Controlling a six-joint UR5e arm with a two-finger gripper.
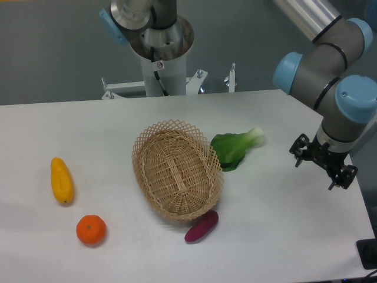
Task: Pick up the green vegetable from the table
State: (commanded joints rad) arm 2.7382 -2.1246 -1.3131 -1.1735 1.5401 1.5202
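One gripper [321, 169] right of the green vegetable [234, 147], well apart, jaws spread and holding nothing; vegetable lies on table [88, 124] beside basket [175, 171].

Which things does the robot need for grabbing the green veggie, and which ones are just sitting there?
Needed for the job:
- green vegetable, lying right beside the basket
- pincer, off to the right, holding nothing
- table, which it lies on

Just lying about:
- wicker basket
- purple eggplant piece
- orange
- yellow fruit
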